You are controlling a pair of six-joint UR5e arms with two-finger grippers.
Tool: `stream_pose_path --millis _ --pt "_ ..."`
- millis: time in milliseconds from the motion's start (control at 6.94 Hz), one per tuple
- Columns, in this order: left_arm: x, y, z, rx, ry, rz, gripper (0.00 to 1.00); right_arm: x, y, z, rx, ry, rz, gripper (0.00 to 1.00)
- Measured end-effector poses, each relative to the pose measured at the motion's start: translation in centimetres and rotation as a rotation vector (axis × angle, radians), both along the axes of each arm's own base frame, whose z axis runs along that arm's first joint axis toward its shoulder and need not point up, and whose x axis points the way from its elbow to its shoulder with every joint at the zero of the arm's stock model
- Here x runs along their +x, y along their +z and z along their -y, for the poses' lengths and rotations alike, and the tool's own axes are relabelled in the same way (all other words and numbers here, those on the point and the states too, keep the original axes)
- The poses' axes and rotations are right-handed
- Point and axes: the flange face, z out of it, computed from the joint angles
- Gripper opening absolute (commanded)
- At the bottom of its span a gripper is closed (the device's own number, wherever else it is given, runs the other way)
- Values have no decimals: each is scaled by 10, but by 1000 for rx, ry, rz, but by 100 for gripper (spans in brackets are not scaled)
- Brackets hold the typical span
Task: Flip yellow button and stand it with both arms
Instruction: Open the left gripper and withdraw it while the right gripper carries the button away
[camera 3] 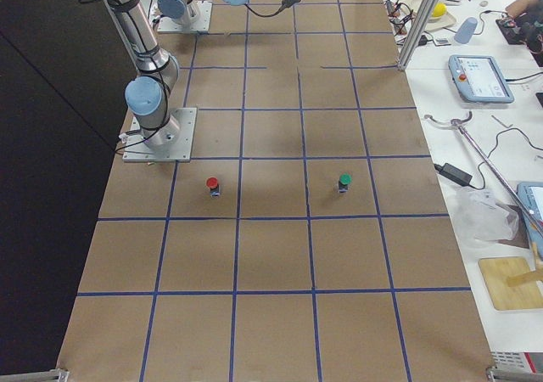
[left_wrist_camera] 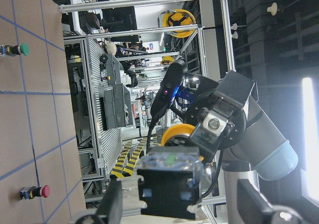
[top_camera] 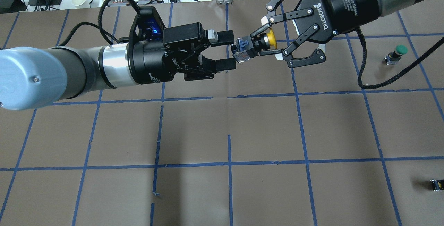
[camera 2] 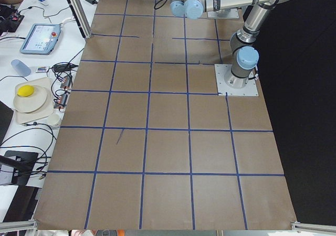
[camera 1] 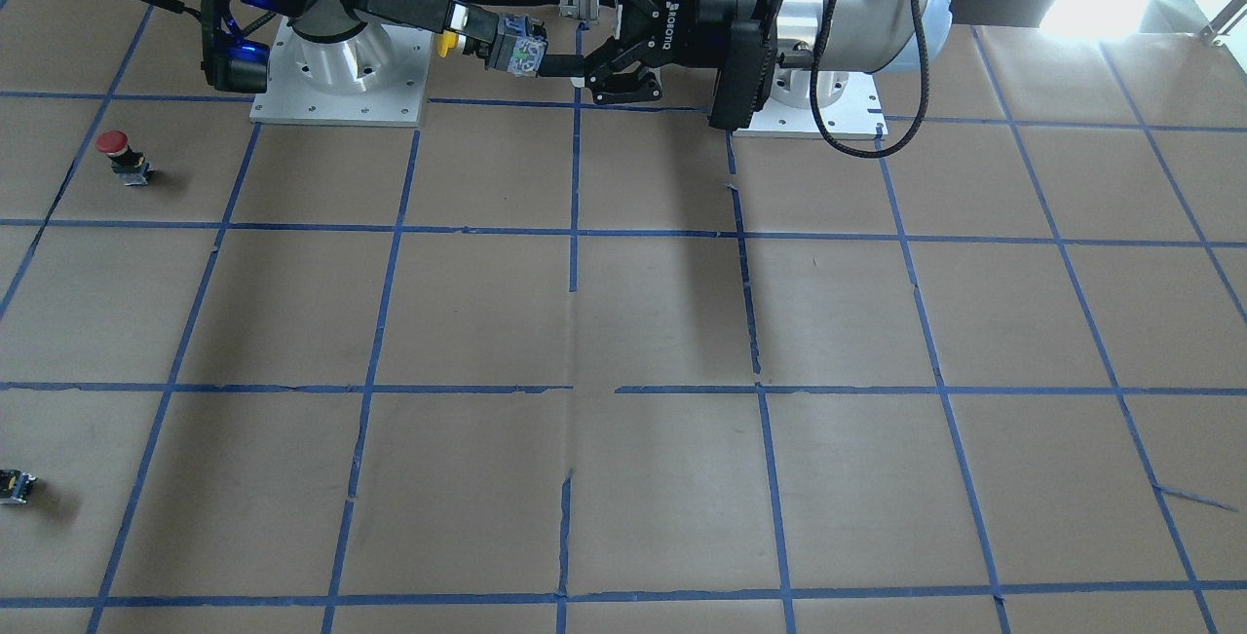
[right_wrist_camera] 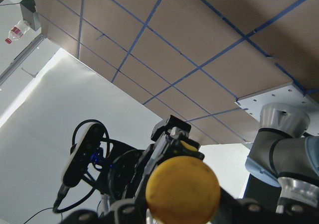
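Above the middle of the robot-side edge of the desk, the right hand clamps the yellow button just behind its cap while the left hand gapes wide round its body, which looks like light, hard, slick plastic, best gripped across the flat sides.

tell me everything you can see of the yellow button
The yellow button has a round, glossy yellow cap, a black-and-metal collar and a blocky grey-blue body that looks like plastic. It lies horizontal in mid-air above the table, cap toward the right end effector, which is shut on it just behind the cap. The left end effector is open, its fingers flanking the body without touching.
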Motion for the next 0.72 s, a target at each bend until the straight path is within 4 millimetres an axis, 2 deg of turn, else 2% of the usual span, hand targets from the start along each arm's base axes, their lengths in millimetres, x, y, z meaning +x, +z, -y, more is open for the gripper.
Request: stream_pose_path --millis 288,432,721 --pt "18 18 10 -26 -96 118 100 -28 -13 7 -176 128 -205 17" --pt "33 13 17 -40 -158 207 100 -43 -20 7 -279 253 -292 17" --pt "66 -15 38 -97 -290 416 100 -66 -40 3 -466 561 -396 16"
